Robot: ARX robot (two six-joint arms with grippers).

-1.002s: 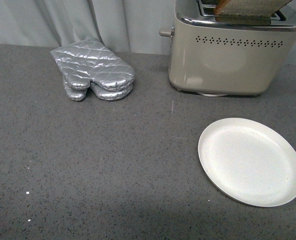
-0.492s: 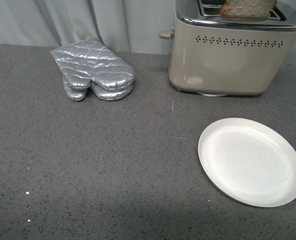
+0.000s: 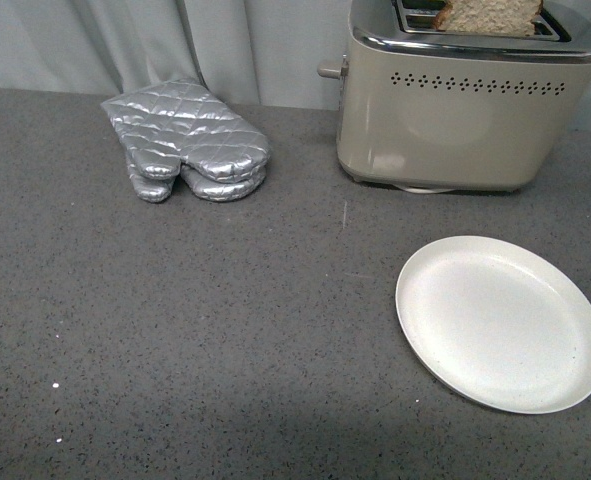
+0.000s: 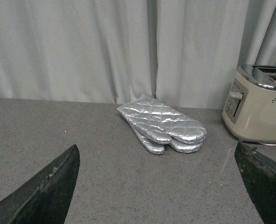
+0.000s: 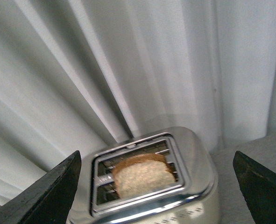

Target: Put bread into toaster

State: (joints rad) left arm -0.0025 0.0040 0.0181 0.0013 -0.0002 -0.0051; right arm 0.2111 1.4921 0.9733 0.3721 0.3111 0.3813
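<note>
The beige toaster [image 3: 455, 105] stands at the back right of the counter. The bread [image 3: 487, 16] stands in its near slot, the top part sticking up above the chrome. The right wrist view looks down on the toaster [image 5: 194, 163] with the bread [image 5: 140, 179] in a slot. My right gripper [image 5: 156, 198] hangs open above the toaster, clear of the bread, nothing between its fingers. My left gripper [image 4: 159, 186] is open high over the counter, nothing in it; the toaster [image 4: 261, 109] shows off to one side. Neither arm appears in the front view.
Silver oven mitts [image 3: 185, 140] lie at the back left, and these mitts [image 4: 163, 123] also show ahead of the left gripper. A white plate [image 3: 500, 322] with nothing on it sits in front of the toaster. A pale curtain [image 3: 175, 40] hangs behind the counter.
The bread was tilted across the toaster top a second ago; it has dropped lower and now stands upright in the slot.
</note>
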